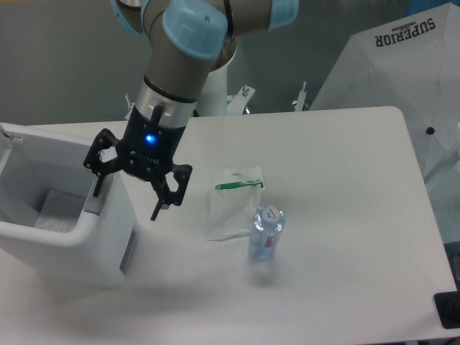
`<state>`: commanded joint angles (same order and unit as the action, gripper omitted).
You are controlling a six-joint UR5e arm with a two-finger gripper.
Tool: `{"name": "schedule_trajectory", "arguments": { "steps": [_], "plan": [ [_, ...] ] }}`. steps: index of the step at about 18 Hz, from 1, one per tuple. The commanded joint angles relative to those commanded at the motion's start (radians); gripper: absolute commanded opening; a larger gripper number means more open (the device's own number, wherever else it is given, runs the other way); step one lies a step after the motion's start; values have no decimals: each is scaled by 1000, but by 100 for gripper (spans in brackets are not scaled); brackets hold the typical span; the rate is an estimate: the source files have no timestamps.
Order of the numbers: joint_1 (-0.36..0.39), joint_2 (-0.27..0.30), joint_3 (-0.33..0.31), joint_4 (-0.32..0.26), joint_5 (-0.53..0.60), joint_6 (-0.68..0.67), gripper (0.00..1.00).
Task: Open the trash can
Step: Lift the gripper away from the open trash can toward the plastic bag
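Trash can (68, 233) sits at the left edge of the white surface (345, 215), its body cut off by the frame on the left. Top is open: the interior cavity shows, white walls with something pale lying at the bottom, too indistinct to identify. A small piece of white at the far left, near the back rim, may be the raised lid; cannot confirm. A grey rectangular panel shows on the can's right-facing side wall, low down. Gripper (123, 195) hangs over the can's right rim, just beside the opening; a blue indicator light is lit on its black body. Fingers are spread apart with nothing between them: the left-hand finger (97, 183) points down at the rim, contact with it not resolvable, and the right-hand finger (164, 198) hangs clear of the can above the surface. Arm wrist, grey with light-blue caps, rises from the gripper toward the top of frame. Right of the gripper, a small white plastic bag (233, 201) with green print lies flat on the surface. Just beside the bag's lower right corner stands a small clear water bottle (267, 232), upright, white cap with red mark. Upper right, off the surface, a white umbrella-like panel (392, 68) printed "SUPERIOR".
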<state>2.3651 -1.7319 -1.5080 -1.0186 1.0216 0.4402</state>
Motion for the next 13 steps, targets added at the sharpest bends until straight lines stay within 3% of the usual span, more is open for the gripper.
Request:
{"name": "schedule_trajectory", "arguments": {
  "steps": [4, 13],
  "plan": [
    [130, -3, 14, 8, 2, 67, 100],
    [410, -69, -46, 23, 18, 495, 100]
  ]
}}
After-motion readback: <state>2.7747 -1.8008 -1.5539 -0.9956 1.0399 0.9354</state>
